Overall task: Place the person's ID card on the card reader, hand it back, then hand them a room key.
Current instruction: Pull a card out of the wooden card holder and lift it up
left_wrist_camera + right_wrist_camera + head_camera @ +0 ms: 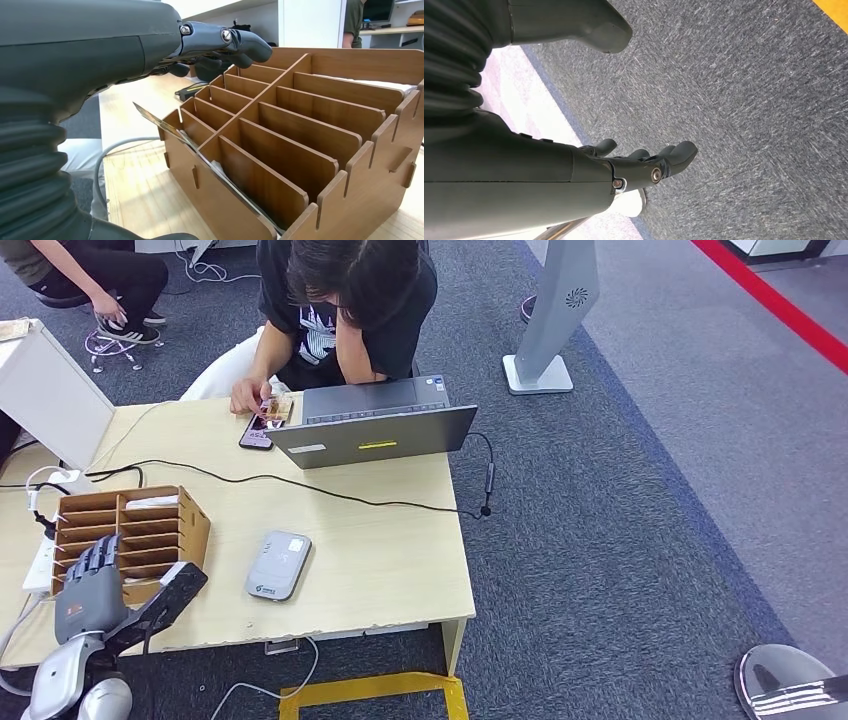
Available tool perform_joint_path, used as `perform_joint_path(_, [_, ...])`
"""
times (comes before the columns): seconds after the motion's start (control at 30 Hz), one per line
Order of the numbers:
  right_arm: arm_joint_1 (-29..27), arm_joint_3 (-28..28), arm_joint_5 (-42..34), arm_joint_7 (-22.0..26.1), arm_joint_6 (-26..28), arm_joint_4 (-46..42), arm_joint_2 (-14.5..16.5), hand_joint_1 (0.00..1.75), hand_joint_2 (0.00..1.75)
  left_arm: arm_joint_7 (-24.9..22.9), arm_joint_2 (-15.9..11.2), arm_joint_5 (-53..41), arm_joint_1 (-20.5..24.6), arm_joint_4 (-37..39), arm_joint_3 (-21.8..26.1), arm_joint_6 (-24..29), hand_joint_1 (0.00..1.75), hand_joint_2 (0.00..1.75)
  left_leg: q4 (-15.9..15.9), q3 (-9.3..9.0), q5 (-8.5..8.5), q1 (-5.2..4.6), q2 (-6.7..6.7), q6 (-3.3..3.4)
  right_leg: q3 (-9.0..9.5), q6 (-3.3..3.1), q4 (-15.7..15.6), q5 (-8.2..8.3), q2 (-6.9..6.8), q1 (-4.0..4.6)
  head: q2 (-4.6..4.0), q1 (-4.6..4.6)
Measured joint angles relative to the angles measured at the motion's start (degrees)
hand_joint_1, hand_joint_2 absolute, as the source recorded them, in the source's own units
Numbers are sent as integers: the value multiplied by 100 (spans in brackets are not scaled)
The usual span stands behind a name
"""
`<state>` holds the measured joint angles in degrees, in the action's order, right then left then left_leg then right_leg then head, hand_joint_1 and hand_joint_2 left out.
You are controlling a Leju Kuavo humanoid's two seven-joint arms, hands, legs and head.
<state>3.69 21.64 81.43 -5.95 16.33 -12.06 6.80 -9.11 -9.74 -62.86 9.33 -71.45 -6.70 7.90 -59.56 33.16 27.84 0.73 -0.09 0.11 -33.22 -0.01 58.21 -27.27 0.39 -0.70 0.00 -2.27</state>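
Head view, left to right: our left hand (95,585) hovers with fingers spread and nothing held over the wooden card organizer (170,530), the grey card reader (278,565) just beside it. Right wrist view: our right hand (644,162) hangs empty, fingers loosely apart, over carpet (749,100).

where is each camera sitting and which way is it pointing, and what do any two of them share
Head view: high on the robot, looking forward and down at the table, the card reader, a laptop and a seated person; the left hand rises by the wooden organizer.
Left wrist view: behind the left hand, looking across the wooden organizer.
Right wrist view: behind the hanging right hand, facing grey carpet.
Head and left wrist views share the organizer and left hand.
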Motion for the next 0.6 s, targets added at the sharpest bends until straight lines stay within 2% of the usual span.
perform_joint_path(0.47, [20,1,2,0,-7,-7,0,0,175,0,23,11,0,72,-50,-9,1,175,0,0,0,0,0,0,0,0,0,0,0,0,0,0])
perform_joint_path(0.53, [21,0,5,0,-5,-7,0,0,175,-1,27,16,0,84,-51,-9,19,175,0,0,0,0,0,0,0,0,0,0,0,0,0,1])
perform_joint_path(0.57, [21,0,8,0,-5,-7,0,0,175,-4,28,26,0,89,-51,-9,48,175,0,0,0,0,0,0,0,0,0,0,0,0,0,1])
perform_joint_path(0.6, [21,0,9,0,-4,-7,0,0,175,-9,30,37,0,92,-51,-8,83,175,0,0,0,0,0,0,0,0,0,0,0,0,0,1])
